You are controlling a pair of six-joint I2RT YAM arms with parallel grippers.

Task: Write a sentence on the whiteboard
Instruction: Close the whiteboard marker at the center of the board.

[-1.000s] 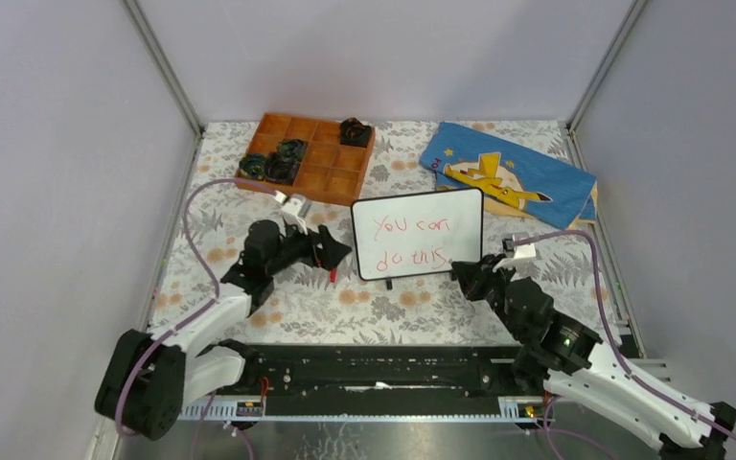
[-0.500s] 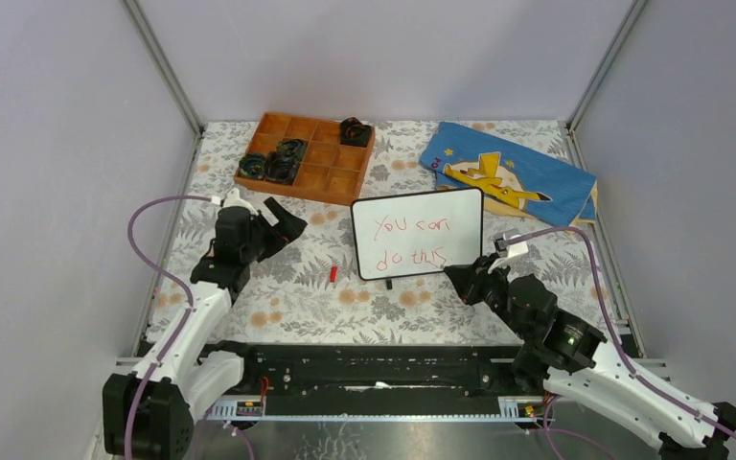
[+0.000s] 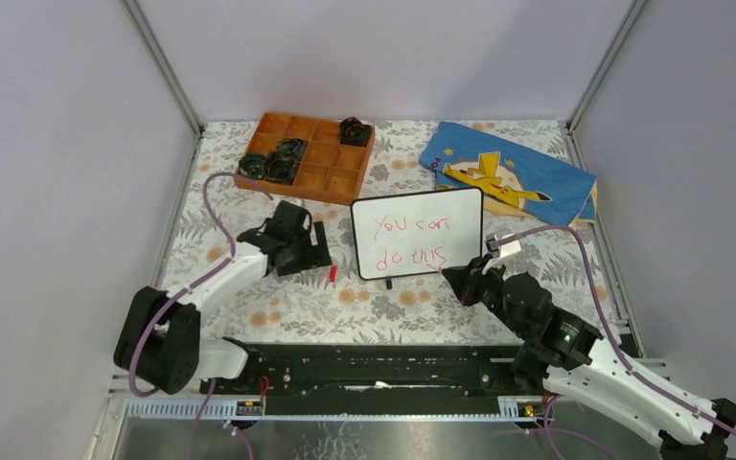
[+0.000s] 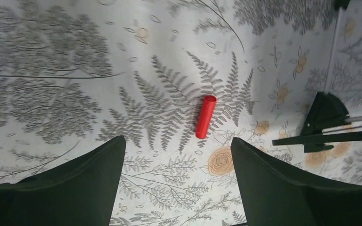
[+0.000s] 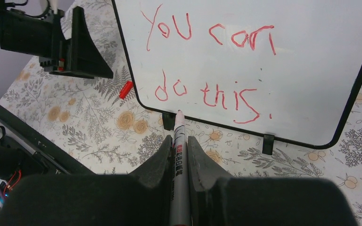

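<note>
The whiteboard [image 3: 418,235] stands upright on two black feet at the middle of the table. The sentence [image 3: 412,241] "You can do this" runs across it in two red lines, and reads large in the right wrist view [image 5: 207,66]. My right gripper [image 3: 460,278] is shut on a white marker [image 5: 178,141], whose tip points at the board's lower edge near the left foot. My left gripper [image 3: 316,251] hangs open over the table left of the board. A red marker cap [image 4: 205,117] lies just ahead of its open gripper [image 4: 178,141], touching neither finger.
An orange compartment tray [image 3: 331,158] with dark coiled items [image 3: 287,153] sits at the back left. A blue cloth with a yellow figure [image 3: 508,172] lies at the back right. The board's left foot [image 4: 325,115] stands close to the right of the cap. Grey walls enclose the table.
My left arm pulled back to the left, then swung in again and now hangs over the red cap. The right gripper with the marker drew slightly back from the board's lower edge.
</note>
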